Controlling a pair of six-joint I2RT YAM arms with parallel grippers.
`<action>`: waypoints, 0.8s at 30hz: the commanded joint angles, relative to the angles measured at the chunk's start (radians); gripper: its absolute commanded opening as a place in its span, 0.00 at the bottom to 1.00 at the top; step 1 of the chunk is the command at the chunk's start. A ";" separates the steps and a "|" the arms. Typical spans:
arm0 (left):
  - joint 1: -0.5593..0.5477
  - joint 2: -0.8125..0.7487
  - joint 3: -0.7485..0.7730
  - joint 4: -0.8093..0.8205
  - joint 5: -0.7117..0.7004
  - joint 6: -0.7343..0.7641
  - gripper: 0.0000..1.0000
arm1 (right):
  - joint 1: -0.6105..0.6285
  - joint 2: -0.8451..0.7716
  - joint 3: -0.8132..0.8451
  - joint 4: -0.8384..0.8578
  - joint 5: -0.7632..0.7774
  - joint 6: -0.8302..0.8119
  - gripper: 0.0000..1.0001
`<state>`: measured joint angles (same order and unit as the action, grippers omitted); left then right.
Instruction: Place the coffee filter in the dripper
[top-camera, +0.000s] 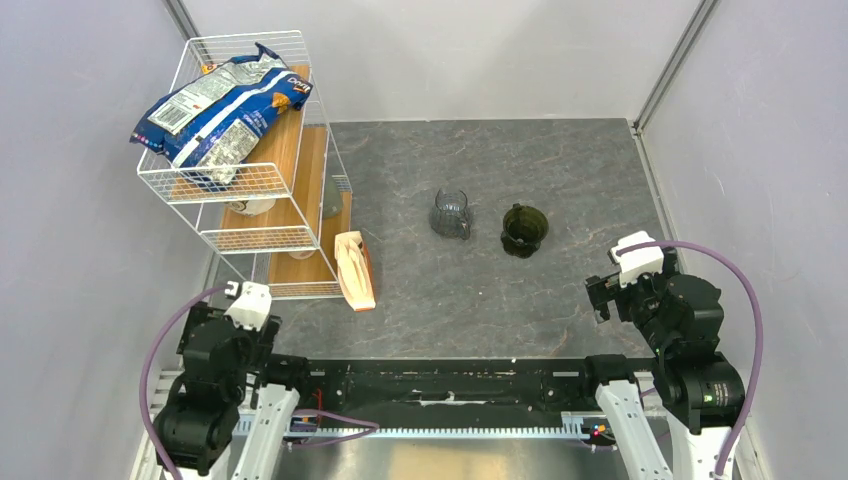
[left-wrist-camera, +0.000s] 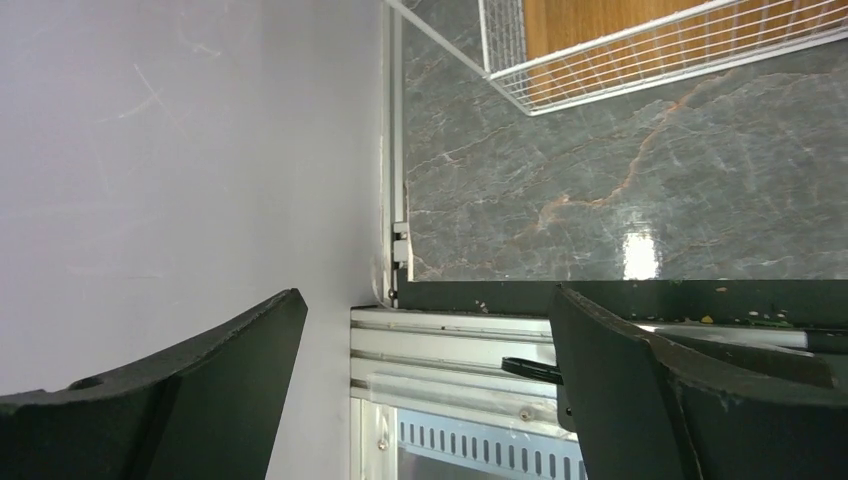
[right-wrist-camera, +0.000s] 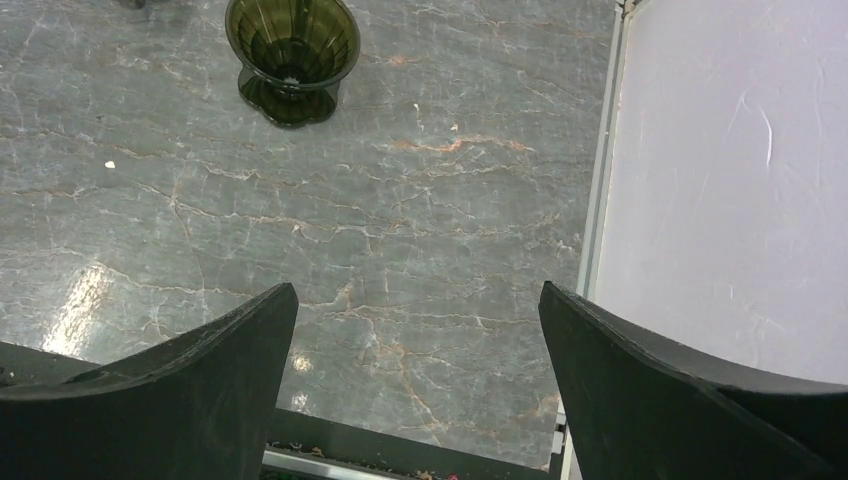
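The dark olive-green dripper (top-camera: 524, 229) stands upright at the table's middle, and it shows empty at the top of the right wrist view (right-wrist-camera: 292, 55). No loose white coffee filter is in view; only the tan, orange-edged packet of filters (top-camera: 355, 270) lies by the rack. My left gripper (top-camera: 247, 303) is open and empty at the near left, over the table's front edge (left-wrist-camera: 425, 300). My right gripper (top-camera: 606, 297) is open and empty at the near right, well short of the dripper (right-wrist-camera: 415, 300).
A clear greyish glass cup (top-camera: 451, 214) stands just left of the dripper. A white wire rack (top-camera: 245, 170) with wooden shelves stands at the far left, a blue snack bag (top-camera: 215, 115) on top. Walls enclose both sides.
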<state>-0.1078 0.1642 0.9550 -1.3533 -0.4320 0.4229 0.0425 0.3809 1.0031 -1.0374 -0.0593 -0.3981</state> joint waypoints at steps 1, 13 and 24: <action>0.006 0.069 0.105 0.006 0.064 -0.086 1.00 | -0.003 -0.002 0.017 -0.012 0.005 -0.024 0.99; 0.022 0.234 0.275 -0.016 0.219 -0.270 1.00 | -0.003 0.005 0.017 -0.001 -0.001 -0.016 0.99; 0.021 0.337 0.253 0.001 0.238 -0.238 1.00 | -0.001 0.027 0.018 0.013 -0.007 0.004 0.99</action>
<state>-0.0910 0.4553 1.2049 -1.3823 -0.2241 0.1982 0.0425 0.3935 1.0031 -1.0515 -0.0605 -0.4038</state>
